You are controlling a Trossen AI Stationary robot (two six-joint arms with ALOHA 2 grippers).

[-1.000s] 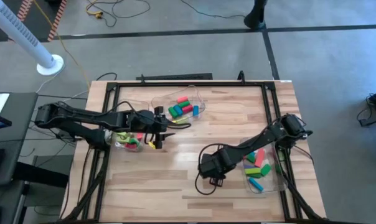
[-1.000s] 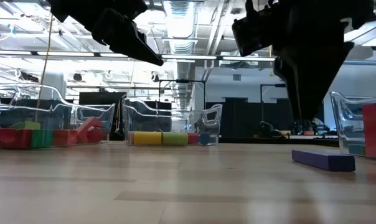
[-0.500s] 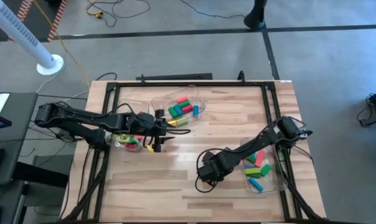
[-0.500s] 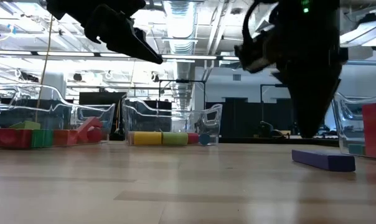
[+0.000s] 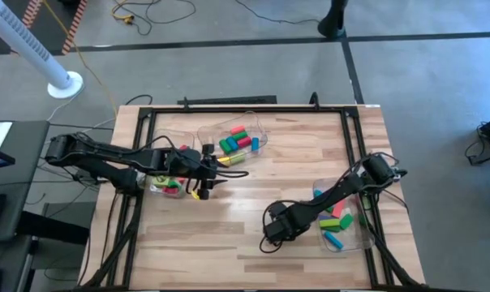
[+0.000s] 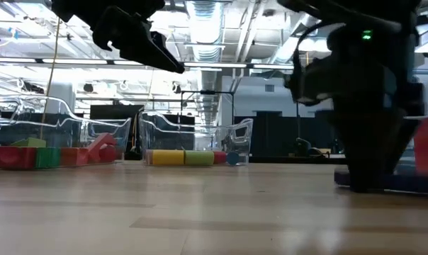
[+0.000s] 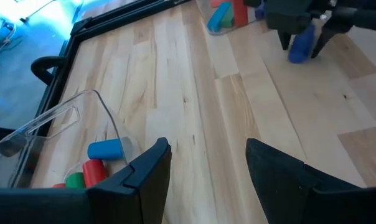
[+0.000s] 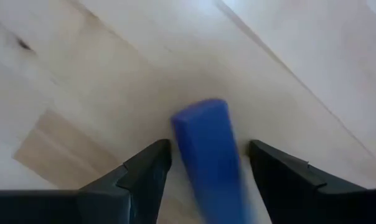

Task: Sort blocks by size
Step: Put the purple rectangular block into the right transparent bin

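Note:
A blue bar block (image 8: 206,146) lies flat on the table near its front right. My right gripper (image 8: 206,155) is down over it and open, one finger on each side of the bar with a gap on both sides. The bar also shows in the low view (image 6: 416,183) behind my right gripper (image 6: 366,180), and in the left wrist view (image 7: 300,46). In the high view my right gripper (image 5: 276,231) hides it. My left gripper (image 5: 222,165) is open and empty, held above the table between the left and far bins.
Three clear bins hold sorted blocks: one at the far middle (image 5: 257,130), one at the left (image 5: 152,185) under my left arm, one at the right edge (image 5: 354,235). The left wrist view shows a blue and a red cylinder in the near bin (image 7: 82,106).
My right gripper has gone down and a little toward the table's near edge, coming down around the blue bar, which has shifted a little. My left gripper has kept still.

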